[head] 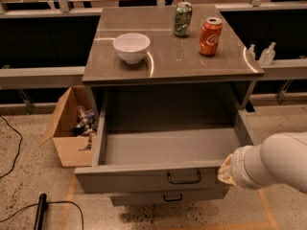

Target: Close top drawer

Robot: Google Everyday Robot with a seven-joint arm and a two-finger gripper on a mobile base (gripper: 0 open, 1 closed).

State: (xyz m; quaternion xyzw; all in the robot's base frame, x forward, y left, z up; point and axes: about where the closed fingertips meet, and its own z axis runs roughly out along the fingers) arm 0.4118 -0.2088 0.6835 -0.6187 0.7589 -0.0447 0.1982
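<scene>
Speckled floor (29, 190) below; wide grey metal top drawer (168, 147) open mid-frame, likely rigid, free-sliding: push its front panel (134, 178); gripper (226, 170) lower right, opening cannot be told

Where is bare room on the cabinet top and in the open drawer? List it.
Grey cabinet top: free along the front edge and between the white bowl and red soda can. Crowded rear right, where the green can neighbours the red. The wide grey top drawer has a bare floor; the hand sits off its front right corner.
</scene>
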